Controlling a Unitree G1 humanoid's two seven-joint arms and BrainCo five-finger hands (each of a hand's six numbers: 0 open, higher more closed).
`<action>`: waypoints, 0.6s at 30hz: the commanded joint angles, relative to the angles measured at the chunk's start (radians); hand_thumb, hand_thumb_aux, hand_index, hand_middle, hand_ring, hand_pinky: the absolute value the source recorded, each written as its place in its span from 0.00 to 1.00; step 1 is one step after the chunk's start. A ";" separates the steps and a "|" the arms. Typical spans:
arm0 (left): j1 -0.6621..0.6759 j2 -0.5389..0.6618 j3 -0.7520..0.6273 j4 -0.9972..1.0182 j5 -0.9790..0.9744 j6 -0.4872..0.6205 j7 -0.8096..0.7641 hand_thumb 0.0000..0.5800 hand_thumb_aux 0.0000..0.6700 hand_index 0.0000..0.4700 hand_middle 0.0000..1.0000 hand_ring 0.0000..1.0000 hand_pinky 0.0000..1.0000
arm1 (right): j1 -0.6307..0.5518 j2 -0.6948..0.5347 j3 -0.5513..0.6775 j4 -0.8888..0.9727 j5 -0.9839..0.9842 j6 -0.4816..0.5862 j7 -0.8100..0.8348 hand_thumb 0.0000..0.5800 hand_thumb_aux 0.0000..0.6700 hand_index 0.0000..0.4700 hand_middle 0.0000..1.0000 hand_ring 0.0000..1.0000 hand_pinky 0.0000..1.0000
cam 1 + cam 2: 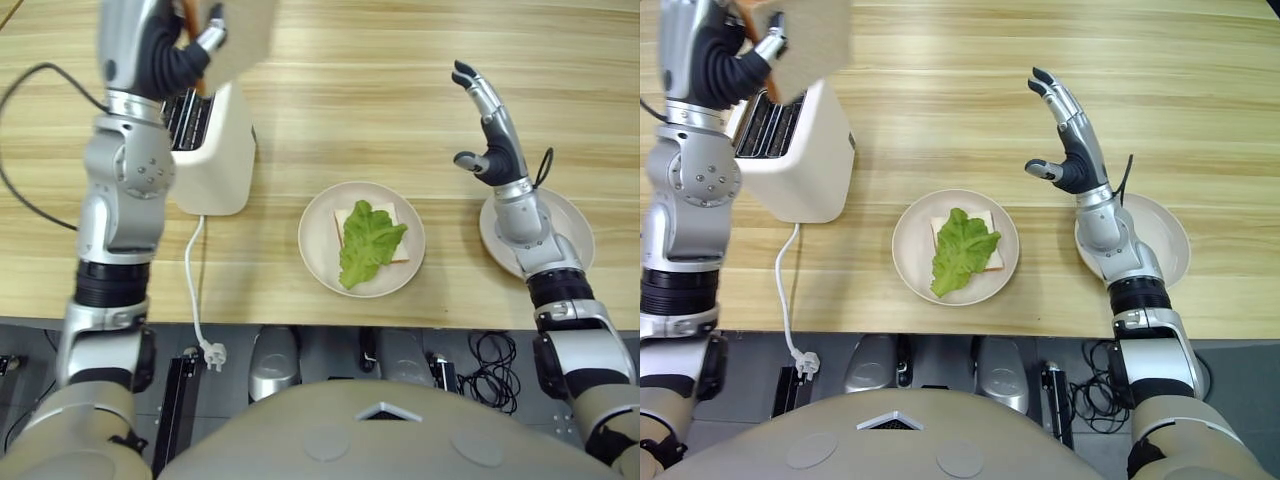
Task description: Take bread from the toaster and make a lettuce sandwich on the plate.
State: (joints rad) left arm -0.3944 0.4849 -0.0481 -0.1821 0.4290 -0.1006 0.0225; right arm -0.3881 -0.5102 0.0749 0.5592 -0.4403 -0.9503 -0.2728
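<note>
Above the toaster point(215, 160), the left hand point(172, 62) was clenched on a slice of bread point(245, 35), pinched at one edge. It looked light and dry and likely to crumble if squeezed, so an edge grip seemed right. I counted two slices, the bottom slice point(402, 218) lying under one lettuce leaf point(368, 245) on the centre plate point(312, 245). I also counted two plates; beyond the side plate point(578, 228) hung the right hand point(492, 135), spread and empty.

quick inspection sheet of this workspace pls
surface: wooden table
job's things: toaster at left; held slice of bread above it; plate at centre, bottom slice under a lettuce leaf
clutter: second plate under the right forearm
hands: left hand shut on the held slice; right hand open, raised
cables: white cord over the front edge, plug loose; black cable far left
surroundings: coiled leads below the table edge
</note>
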 commanded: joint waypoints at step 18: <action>0.153 -0.409 -0.152 0.420 -0.514 0.136 -0.436 1.00 1.00 0.98 1.00 1.00 1.00 | 0.199 -0.061 -0.011 -0.293 -0.078 -0.164 0.157 0.00 0.00 0.00 0.00 0.00 0.00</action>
State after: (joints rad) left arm -0.2512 0.0867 -0.1928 0.1965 -0.0677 0.0110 -0.3954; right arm -0.1998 -0.5648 0.0491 0.2842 -0.4897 -1.0966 -0.1383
